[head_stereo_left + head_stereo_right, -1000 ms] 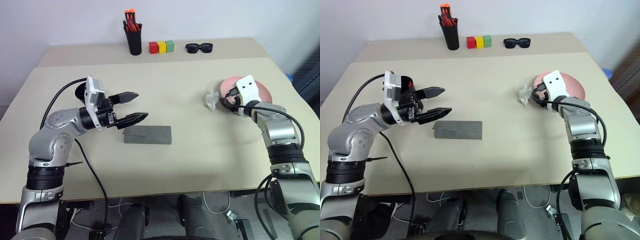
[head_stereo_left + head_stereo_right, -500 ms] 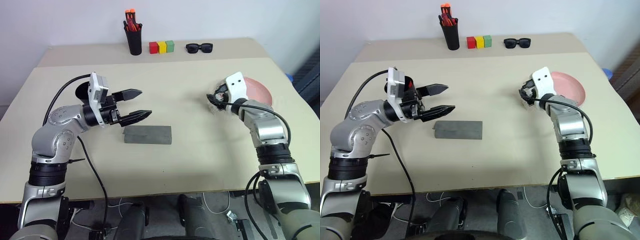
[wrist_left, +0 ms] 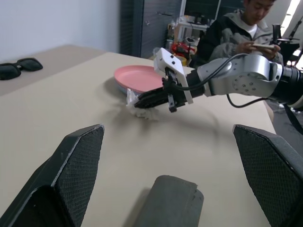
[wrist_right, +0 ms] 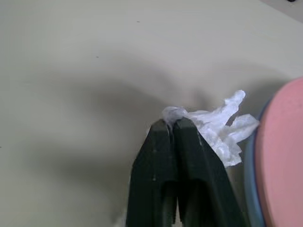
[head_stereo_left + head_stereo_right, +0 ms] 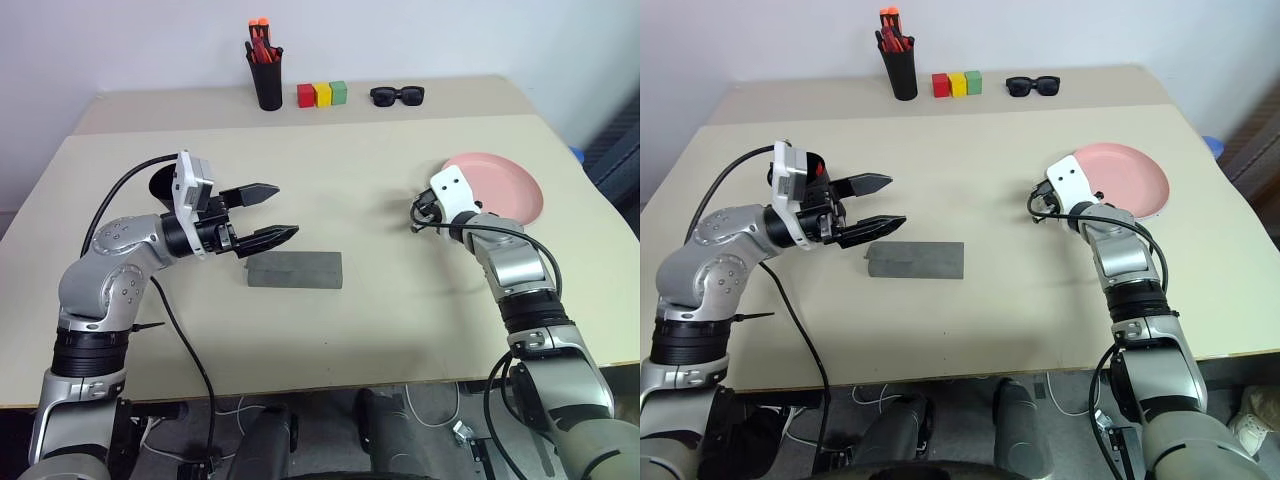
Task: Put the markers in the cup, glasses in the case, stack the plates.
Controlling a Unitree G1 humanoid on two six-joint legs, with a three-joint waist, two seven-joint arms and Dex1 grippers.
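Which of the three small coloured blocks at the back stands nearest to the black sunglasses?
The green block; the yellow block and red block stand farther from the sunglasses.

- We see the salmon pink round plastic plate [image 5: 495, 183] lying on the light blue plate [image 4: 252, 189] at the bench's right.
- The grey felt rectangular glasses case [image 5: 295, 269] lies flat mid-bench.

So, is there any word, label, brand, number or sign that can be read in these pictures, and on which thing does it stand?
None: no readable text anywhere.
The case, the pink plate, the cubes, the pen pot and the sunglasses all look plain.
The left gripper and right gripper carry no legible marking.
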